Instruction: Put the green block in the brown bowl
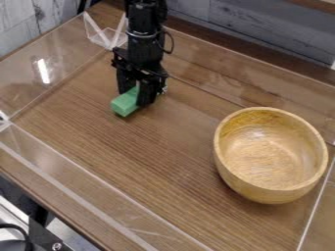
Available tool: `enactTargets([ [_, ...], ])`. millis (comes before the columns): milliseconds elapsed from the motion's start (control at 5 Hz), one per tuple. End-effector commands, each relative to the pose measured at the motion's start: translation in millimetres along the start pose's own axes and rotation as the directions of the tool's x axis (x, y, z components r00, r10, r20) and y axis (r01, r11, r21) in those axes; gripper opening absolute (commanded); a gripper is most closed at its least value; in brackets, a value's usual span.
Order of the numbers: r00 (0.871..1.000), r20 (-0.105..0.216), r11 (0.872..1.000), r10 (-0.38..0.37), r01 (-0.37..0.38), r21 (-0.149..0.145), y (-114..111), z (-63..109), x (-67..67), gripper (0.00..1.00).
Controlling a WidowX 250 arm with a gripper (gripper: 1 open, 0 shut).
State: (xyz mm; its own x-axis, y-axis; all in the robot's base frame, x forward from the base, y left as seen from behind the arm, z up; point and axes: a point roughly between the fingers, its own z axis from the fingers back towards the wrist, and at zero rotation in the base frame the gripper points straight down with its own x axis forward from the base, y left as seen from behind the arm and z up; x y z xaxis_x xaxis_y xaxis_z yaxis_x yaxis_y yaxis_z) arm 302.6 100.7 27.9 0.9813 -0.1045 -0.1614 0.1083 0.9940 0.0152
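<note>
Toward the table's [118, 186] far left corner, the gripper [137, 90] points straight down with its jaws clamped on the green block [125, 102], which looks light, stiff and flat-sided, best pinched across its narrow faces; the brown bowl [271, 154] sits near the right edge.

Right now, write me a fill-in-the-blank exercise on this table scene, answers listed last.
1. The end effector is shut on the ____ block.
2. The inside of the brown bowl is ____.
3. In the camera's view the bowl sits to the ____ of the block.
4. The block rests on the wooden ____, not in the bowl.

Answers: green; empty; right; table
</note>
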Motion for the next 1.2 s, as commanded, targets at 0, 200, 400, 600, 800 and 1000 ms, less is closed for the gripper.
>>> enactTargets([
  [0,0.995,0.099,0.999,0.004,-0.008,0.044,3,41.8,7.6,0.0],
  [200,0.996,0.092,0.999,0.012,-0.016,0.042,1,47.9,6.4,0.0],
  [400,0.996,0.088,0.999,0.028,-0.031,0.039,-1,56.3,5.2,0.0],
  [600,0.995,0.093,0.998,0.039,-0.043,0.037,-6,62.8,3.5,0.0],
  [800,0.994,0.097,0.998,0.045,-0.048,0.034,-12,67.5,1.6,0.0],
  [1000,0.989,0.107,0.994,0.101,-0.104,0.028,-18,93.2,-4.1,0.0],
])
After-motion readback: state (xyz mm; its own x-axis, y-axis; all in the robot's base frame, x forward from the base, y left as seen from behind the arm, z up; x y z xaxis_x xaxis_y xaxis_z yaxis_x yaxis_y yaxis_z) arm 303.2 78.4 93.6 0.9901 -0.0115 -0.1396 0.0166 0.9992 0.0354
